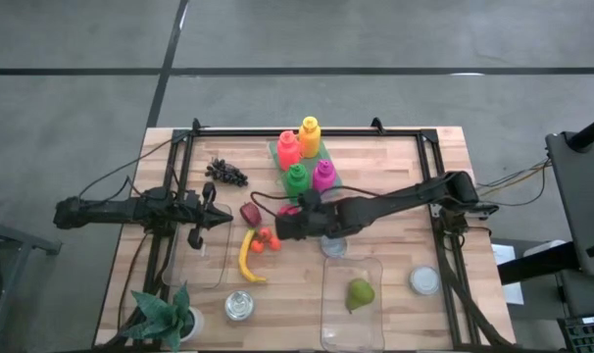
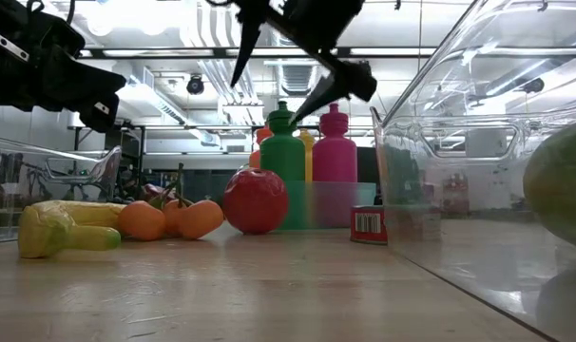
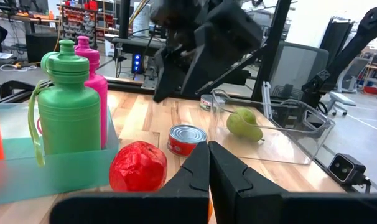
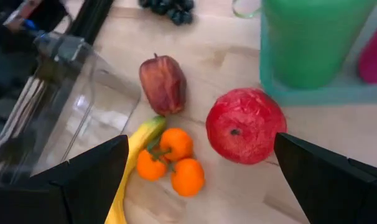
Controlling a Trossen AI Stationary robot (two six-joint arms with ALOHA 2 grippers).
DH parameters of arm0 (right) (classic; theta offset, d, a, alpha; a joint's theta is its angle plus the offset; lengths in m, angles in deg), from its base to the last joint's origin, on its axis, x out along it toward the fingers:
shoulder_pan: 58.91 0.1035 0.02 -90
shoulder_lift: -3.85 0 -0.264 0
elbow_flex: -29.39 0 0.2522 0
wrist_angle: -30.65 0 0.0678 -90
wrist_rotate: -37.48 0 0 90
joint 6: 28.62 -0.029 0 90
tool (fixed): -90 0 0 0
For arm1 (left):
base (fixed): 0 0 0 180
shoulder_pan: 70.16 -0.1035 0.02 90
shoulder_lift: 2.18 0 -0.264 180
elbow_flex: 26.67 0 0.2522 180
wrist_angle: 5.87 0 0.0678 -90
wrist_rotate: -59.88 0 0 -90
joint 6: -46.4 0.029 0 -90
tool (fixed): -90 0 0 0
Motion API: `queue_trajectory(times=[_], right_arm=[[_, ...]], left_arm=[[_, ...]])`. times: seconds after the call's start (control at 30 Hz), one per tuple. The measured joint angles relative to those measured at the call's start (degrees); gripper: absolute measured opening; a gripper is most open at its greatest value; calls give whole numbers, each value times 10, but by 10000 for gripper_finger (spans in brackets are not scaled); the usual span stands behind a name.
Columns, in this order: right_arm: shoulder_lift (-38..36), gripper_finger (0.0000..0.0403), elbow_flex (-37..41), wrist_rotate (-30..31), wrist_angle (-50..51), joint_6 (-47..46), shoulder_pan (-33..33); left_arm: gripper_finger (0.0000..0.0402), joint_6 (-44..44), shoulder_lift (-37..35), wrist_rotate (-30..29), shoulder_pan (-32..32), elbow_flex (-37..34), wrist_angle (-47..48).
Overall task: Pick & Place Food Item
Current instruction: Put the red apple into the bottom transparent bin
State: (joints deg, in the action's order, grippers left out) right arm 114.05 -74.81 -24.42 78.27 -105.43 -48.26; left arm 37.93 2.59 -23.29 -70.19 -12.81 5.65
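Note:
A round red fruit [image 4: 246,126] rests on the wooden table beside the teal bottle tray, with three oranges [image 4: 170,160], a banana [image 4: 136,153] and a dark red apple [image 4: 163,84] close by. My right gripper [image 4: 201,142] hovers open above the oranges and the red fruit [image 2: 255,199], its fingers spread wide and touching nothing [image 1: 280,227]. My left gripper [image 1: 222,218] is shut and waits near the table's left side, over the far end of a clear container, pointing toward the red fruit [image 3: 137,167]. A pear [image 1: 360,292] lies in a second clear container.
Green [image 1: 296,177], pink, red and orange bottles stand in the teal tray [image 3: 27,177]. A small can [image 3: 187,138] sits right of the fruit. Grapes [image 1: 226,174] lie at the far left. Clear containers [image 1: 191,257] [image 1: 328,312], a potted plant [image 1: 168,314] and two round cans [image 1: 240,306] line the near edge.

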Motion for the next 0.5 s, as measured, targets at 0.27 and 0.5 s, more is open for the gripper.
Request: queue_trajectory(times=[0.27, 0.5], right_arm=[[46, 400, -3, -68, 1, -172, -10], [63, 400, -6, -106, -15, -198, -28]], left_arm=[[1, 0, 0, 0, 0, 0, 0], [1, 0, 0, 0, 0, 0, 0]])
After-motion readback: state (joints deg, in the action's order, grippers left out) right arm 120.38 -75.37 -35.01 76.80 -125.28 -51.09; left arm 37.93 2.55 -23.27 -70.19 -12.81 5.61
